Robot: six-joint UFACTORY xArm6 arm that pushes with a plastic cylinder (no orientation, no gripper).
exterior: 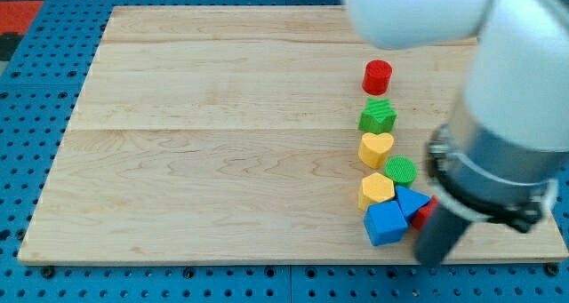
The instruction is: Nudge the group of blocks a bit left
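Several blocks stand in a column at the right of the wooden board (222,143). From the view's top down: a red cylinder (377,75), a green star (378,116), a yellow heart (375,148), a green round block (401,171), a yellow hexagon (376,189), a blue triangle (411,200), a blue cube (385,223). A red block (424,212) shows partly behind the rod. My tip (433,260) is at the view's bottom right, just right of the blue cube and below the red block.
The white and grey arm body (498,116) fills the view's right and hides that side of the board. A blue pegboard table (36,116) surrounds the board. The board's bottom edge runs just below the blue cube.
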